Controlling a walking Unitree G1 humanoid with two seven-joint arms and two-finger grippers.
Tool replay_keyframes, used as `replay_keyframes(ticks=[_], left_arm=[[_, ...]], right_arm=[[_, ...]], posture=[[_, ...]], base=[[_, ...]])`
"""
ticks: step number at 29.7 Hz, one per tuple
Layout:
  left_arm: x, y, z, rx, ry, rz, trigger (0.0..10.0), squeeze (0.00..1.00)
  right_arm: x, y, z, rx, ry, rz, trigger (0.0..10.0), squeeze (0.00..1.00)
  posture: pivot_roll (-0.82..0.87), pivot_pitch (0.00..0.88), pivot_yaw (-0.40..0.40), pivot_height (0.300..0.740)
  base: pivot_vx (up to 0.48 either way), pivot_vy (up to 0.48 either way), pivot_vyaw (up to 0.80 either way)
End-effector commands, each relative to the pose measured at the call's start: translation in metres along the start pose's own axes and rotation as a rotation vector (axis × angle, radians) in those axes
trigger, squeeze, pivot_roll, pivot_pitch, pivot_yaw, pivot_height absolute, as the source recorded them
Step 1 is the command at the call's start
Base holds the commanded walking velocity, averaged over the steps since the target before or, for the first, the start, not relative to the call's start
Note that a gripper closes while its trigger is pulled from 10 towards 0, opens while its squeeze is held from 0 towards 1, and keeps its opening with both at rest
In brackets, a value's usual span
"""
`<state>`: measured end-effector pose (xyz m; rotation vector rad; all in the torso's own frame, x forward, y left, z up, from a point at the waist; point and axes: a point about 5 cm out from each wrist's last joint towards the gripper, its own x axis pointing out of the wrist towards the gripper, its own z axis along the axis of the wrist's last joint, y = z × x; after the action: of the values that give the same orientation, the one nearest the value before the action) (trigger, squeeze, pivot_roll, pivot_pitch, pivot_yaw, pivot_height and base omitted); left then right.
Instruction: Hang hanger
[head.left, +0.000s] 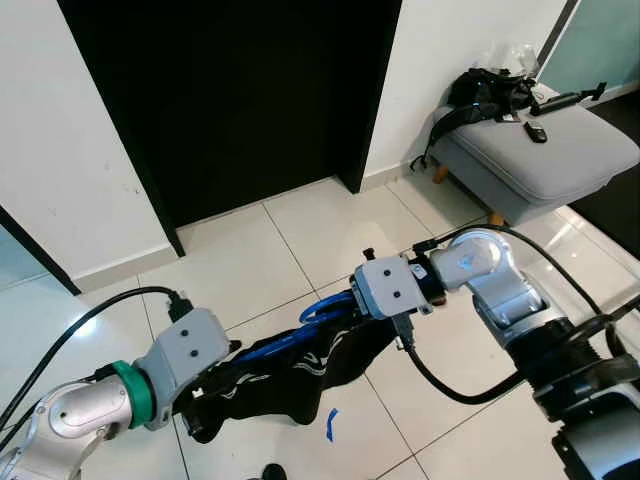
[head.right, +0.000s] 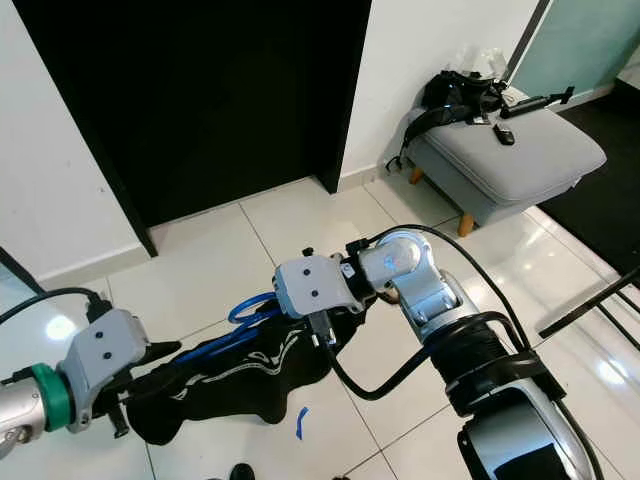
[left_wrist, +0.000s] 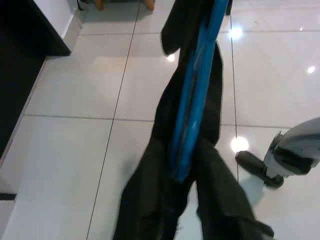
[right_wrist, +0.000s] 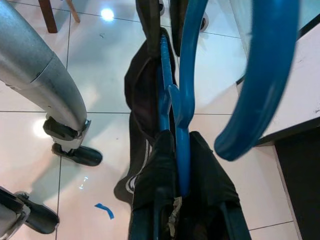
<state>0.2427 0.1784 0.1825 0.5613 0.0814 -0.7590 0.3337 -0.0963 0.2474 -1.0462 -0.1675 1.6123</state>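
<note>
Both grippers carry one blue plastic hanger (head.left: 300, 335) level above the white tiled floor (head.left: 300, 240): the right gripper (head.left: 345, 315) is closed on the end by the hook, the left gripper (head.left: 215, 385) on the far end, though its fingertips are buried in cloth. A black garment with white lettering (head.left: 300, 380) drapes over the hanger and sags between the two arms. The right wrist view shows the blue hook (right_wrist: 260, 85) curving up close to the lens, blurred, with the hanger's bars running away into the black folds. The left wrist view shows the blue bar (left_wrist: 195, 95) slanting out of the garment, and a robot foot (left_wrist: 280, 160) on the tiles beside it. A scrap of blue tape (head.left: 331, 424) lies on the floor under the garment. Ahead stands a dark, closed door (head.left: 230, 100) between white walls. Well off to the right, a grey cushioned bench (head.left: 540, 150) holds a black bag (head.left: 485, 95) and a small dark device (head.left: 537, 131).
</note>
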Motion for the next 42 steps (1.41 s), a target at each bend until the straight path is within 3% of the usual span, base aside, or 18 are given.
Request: replay_keyframes(ticks=[1,2,7,8,14,15,22,23,28,32,42], left_arm=[[0.001,-0.006,-0.003,-0.010,0.008,-0.033,0.9,0.00],[0.002,-0.008,-0.002,-0.009,0.005,-0.040,0.0,0.00],[0.004,-0.009,-0.001,-0.001,0.007,-0.048,0.0,0.00],[0.003,-0.009,-0.001,-0.001,0.014,-0.050,10.0,0.00],[-0.004,-0.007,-0.003,-0.023,0.027,-0.050,10.0,0.00],[-0.006,-0.007,-0.003,-0.030,0.028,-0.051,10.0,1.00],[-0.007,-0.004,-0.006,-0.023,0.061,-0.017,10.0,1.00],[-0.009,-0.004,-0.010,-0.020,0.079,-0.018,10.0,0.00],[-0.011,-0.004,-0.013,-0.016,0.095,-0.026,10.0,0.00],[-0.011,-0.011,-0.032,-0.033,0.158,-0.058,10.0,0.00],[-0.003,-0.012,-0.033,-0.055,0.150,-0.042,10.0,0.00]], right_arm=[[0.004,0.002,0.004,-0.015,-0.021,0.017,10.0,0.00],[0.005,0.001,0.005,-0.016,-0.025,0.018,10.0,0.00],[0.006,0.000,0.007,-0.020,-0.030,0.018,10.0,0.00],[0.006,0.000,0.007,-0.021,-0.028,0.017,10.0,0.00],[0.004,0.000,0.005,-0.020,-0.020,0.014,10.0,0.00],[0.004,0.000,0.005,-0.019,-0.018,0.013,10.0,0.00],[0.004,0.000,0.005,-0.017,-0.021,0.010,10.0,0.00],[0.004,0.000,0.005,-0.017,-0.022,0.010,10.0,0.00],[0.004,0.000,0.005,-0.017,-0.022,0.010,10.0,0.00],[0.003,-0.002,0.006,-0.019,-0.025,0.007,10.0,0.00],[0.003,-0.002,0.007,-0.020,-0.025,0.007,10.0,0.00]], posture=[[-0.02,0.233,0.064,0.740],[-0.02,0.234,0.064,0.740],[-0.02,0.234,0.064,0.740],[-0.02,0.234,0.064,0.740],[-0.02,0.234,0.064,0.740],[-0.02,0.234,0.064,0.740],[-0.02,0.233,0.064,0.740],[-0.02,0.233,0.064,0.740],[-0.02,0.234,0.066,0.740],[-0.02,0.233,0.065,0.740],[-0.02,0.233,0.062,0.740]], base=[[0.000,0.000,0.00],[0.000,0.000,0.00],[0.000,0.000,0.00],[0.000,0.000,0.00],[0.000,0.000,0.00],[0.000,0.000,0.00],[0.000,0.000,0.00],[0.000,0.000,0.00],[0.000,0.000,0.00],[0.000,0.000,0.00],[0.000,0.000,0.00]])
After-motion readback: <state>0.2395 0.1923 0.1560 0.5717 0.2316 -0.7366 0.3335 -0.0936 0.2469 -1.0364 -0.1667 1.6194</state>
